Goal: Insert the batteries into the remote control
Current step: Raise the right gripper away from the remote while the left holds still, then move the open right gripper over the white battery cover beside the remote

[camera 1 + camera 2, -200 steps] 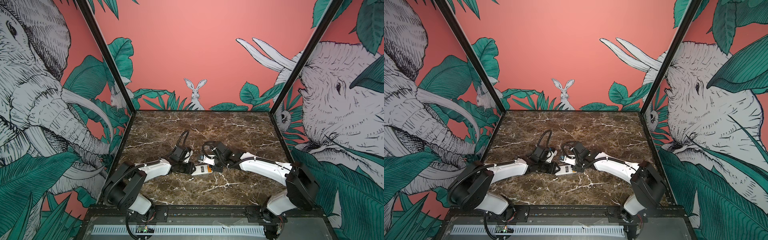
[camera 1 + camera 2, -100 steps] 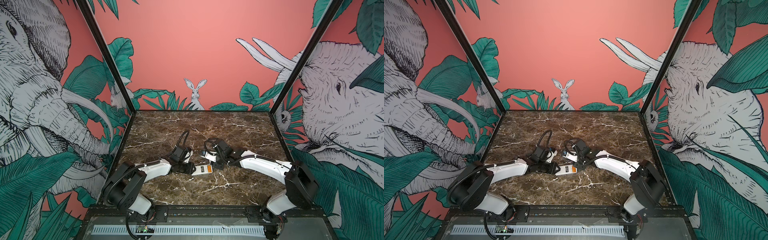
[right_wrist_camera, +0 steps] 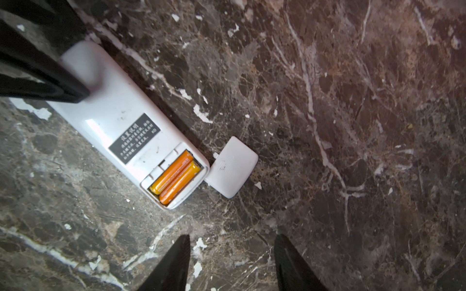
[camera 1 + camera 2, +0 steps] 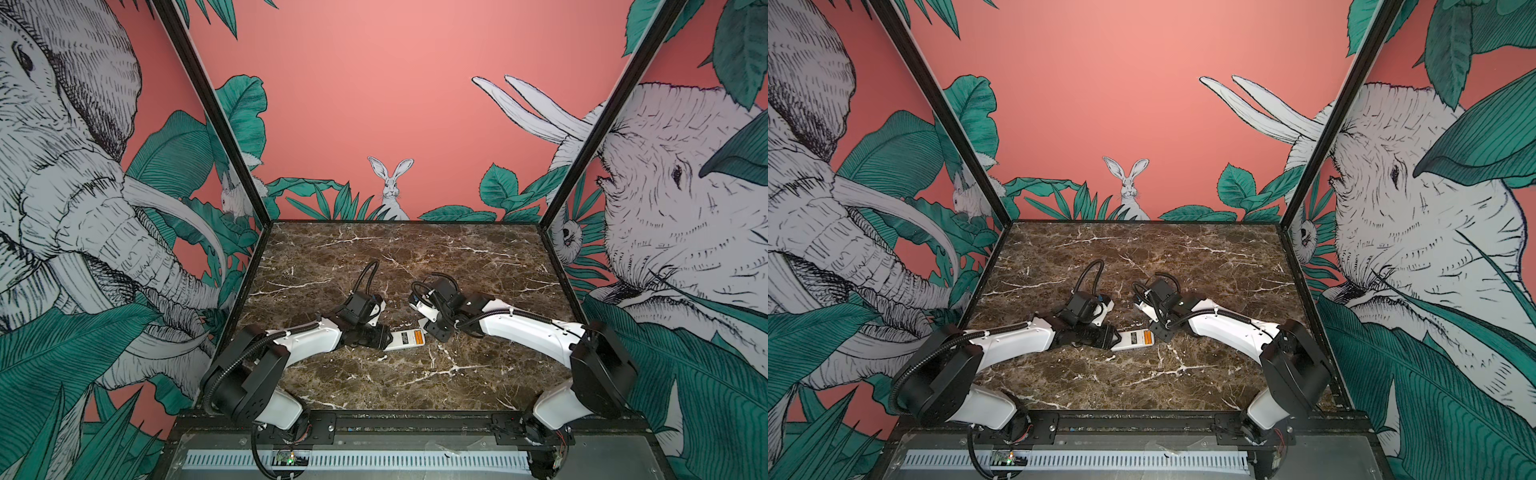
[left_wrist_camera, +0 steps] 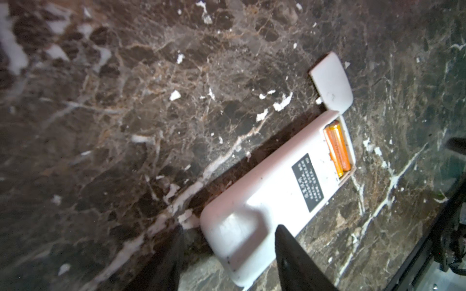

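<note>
The remote control [image 3: 113, 113] lies back up on the marble, white with a dark label, seen in both top views [image 4: 405, 337] [image 4: 1133, 338]. Its end compartment stands uncovered, and the two orange batteries [image 3: 176, 176] [image 5: 338, 148] lie side by side inside it. My left gripper [image 5: 230, 228] is open, its jaws straddling the remote's other end, with a gap showing on one side. My right gripper [image 3: 232, 236] is open over bare marble, just off the battery end, with nothing between its fingers.
A small white battery cover [image 3: 232, 166] [image 5: 330, 80] lies loose on the table, touching the corner of the remote's open end. Painted walls enclose the marble table [image 4: 415, 257] on three sides. Both arms reach in low from the front edge.
Both grippers have widened their jaws. The left one has loosened off the remote's end, and the right one has drawn slightly back from the battery end. The remote has stayed in place.
</note>
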### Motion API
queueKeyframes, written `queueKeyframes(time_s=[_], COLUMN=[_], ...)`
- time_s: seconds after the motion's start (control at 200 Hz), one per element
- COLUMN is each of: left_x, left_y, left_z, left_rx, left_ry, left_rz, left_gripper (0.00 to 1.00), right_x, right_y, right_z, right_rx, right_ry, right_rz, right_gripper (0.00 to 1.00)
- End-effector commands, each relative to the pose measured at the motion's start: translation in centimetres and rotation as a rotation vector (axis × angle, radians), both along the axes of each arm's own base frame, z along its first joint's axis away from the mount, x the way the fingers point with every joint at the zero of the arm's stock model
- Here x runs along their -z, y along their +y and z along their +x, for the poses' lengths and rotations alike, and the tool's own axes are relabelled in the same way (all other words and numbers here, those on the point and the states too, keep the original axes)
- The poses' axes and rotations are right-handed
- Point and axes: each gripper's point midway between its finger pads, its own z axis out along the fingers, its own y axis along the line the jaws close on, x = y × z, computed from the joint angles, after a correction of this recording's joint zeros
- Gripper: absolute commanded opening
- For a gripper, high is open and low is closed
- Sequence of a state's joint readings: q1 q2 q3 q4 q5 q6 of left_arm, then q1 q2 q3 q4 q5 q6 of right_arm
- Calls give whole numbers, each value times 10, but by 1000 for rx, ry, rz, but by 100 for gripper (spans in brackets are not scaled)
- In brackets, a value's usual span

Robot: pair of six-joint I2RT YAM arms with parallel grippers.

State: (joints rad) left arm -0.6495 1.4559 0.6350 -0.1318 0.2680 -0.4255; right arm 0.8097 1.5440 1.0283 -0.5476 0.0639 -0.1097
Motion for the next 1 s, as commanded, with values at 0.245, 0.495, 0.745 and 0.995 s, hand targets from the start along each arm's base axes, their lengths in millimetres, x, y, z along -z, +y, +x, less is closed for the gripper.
queueKeyframes(time_s=[0.245,0.495,0.745,0.995], left_x=[-4,-8,-4,-3], left_y=[16,32,37,41], left_z=[-6,-14,-16,-15], left_rx=[-48,-82,-109,-138], left_ry=[18,20,39,38], left_rz=[24,30,17,4], left_gripper=[66,72,72,72], right_x=[9,30,50,65], right_y=[-20,-16,-10,-7], right_z=[-11,-22,-20,-27], right_rx=[172,191,191,187], right_ry=[84,154,188,226], right_rz=[-40,-25,-50,-72], right_gripper=[54,53,50,48])
